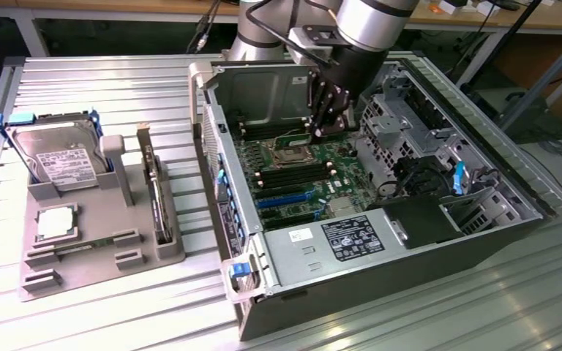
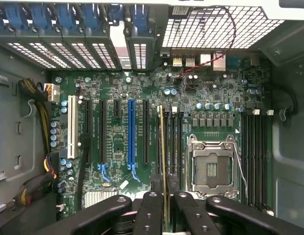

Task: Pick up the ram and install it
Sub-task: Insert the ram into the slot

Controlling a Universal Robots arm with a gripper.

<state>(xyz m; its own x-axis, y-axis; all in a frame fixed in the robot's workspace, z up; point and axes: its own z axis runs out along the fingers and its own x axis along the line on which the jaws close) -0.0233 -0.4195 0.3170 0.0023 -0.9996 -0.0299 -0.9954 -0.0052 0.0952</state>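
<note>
Step in hand is insertion, not pickup. The gripper [image 1: 323, 126] is down inside the open case [image 1: 398, 245], over the motherboard [image 2: 117, 147], and it's clenched on the ram [image 2: 164, 147]. In the wrist view I see the stick edge-on, pinched between the fingers [image 2: 151, 210]. It runs lengthwise along the memory slots [image 2: 176, 142] that sit between the CPU socket [image 2: 211, 166] and the blue PCIe slot [image 2: 131, 132]. Its edge lines up closely with a slot on the side of that bank away from the socket, maybe with a slight skew. I can't tell from either view whether the contacts touch the slot or hang above it. In the exterior view the gripper reads as just beyond the socket, toward the case's far wall, so I judge there's some height left. The tray [image 1: 27, 285] on the exterior view's left holds the hard drive [image 1: 61, 157], the card on edge [image 1: 154, 190] and the processor [image 1: 56, 223], all well apart from the work. My read of what the next move calls for: square the stick to the slot, match notch to key, have the end latches open, then push straight down with even pressure at both ends. If it goes in skewed, one end may seat while the other rides up, or the edge may land on the neighbouring slot.
</note>
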